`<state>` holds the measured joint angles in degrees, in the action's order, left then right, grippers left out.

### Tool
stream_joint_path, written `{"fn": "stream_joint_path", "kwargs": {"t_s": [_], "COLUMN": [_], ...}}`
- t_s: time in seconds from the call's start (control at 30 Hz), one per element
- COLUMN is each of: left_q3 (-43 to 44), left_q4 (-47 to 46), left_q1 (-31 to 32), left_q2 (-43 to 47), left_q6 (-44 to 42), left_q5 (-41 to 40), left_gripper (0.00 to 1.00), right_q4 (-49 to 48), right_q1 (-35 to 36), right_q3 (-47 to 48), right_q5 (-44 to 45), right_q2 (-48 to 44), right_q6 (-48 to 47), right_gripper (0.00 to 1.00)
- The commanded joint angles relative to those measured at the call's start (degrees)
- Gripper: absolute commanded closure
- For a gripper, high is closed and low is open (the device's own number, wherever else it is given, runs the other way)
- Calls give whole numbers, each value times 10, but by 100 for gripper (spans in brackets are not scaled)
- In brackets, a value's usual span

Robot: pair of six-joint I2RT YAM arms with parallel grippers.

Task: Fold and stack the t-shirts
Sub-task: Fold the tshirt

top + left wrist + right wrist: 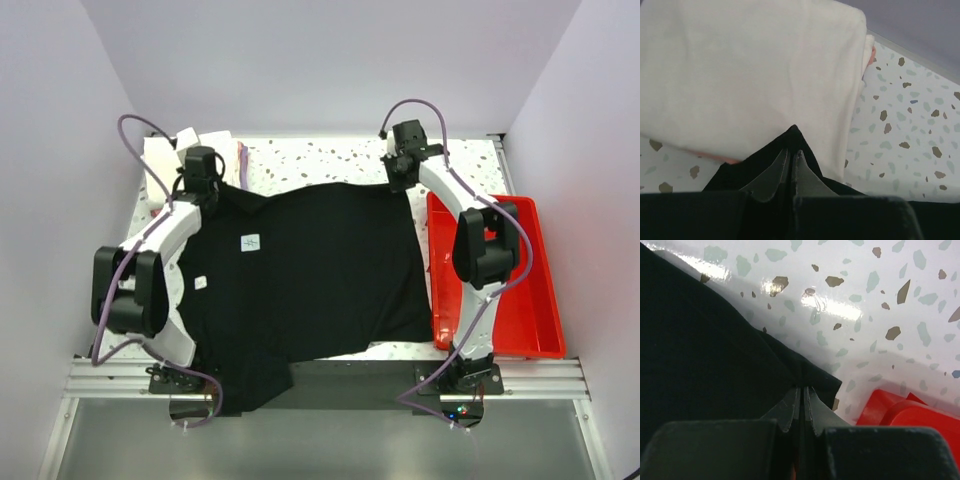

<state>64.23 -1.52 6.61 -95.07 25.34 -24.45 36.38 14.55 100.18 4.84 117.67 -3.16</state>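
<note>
Pinching black t-shirt point(320, 265) (both hands point(791, 159) point(802, 394))

The shirt point(320, 270) mid-frame is plain black with two white tags point(250, 241). The folded tee point(750, 75) at upper left is cream-white, with a pink tee point(715, 157) edging out beneath. The table point(330, 160) is white flecked brown and grey-green; the tray point(545, 310) is red.
</note>
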Motion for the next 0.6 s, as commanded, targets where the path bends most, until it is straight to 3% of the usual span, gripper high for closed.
{"fn": "stream_joint_path", "kwargs": {"t_s": [0.0, 0.07, 0.37, 0.57], "left_q3": [-37, -56, -124, -152], "left_q4": [52, 84, 388, 484], "left_q1": [-1, 1, 42, 72], "left_q2": [84, 109, 254, 333], "left_q6": [71, 109, 312, 374], "left_q5": [-17, -24, -118, -118], "left_gripper": [100, 100, 100, 100], "right_q4": [-10, -9, 23, 40], "right_q1": [-1, -1, -1, -2], "right_q3": [-24, -42, -74, -88], "right_q5": [-17, -20, -37, -39], "right_q2": [-67, -87, -132, -161], "right_q6": [-24, -32, -62, -72], "right_gripper": [100, 100, 100, 100]}}
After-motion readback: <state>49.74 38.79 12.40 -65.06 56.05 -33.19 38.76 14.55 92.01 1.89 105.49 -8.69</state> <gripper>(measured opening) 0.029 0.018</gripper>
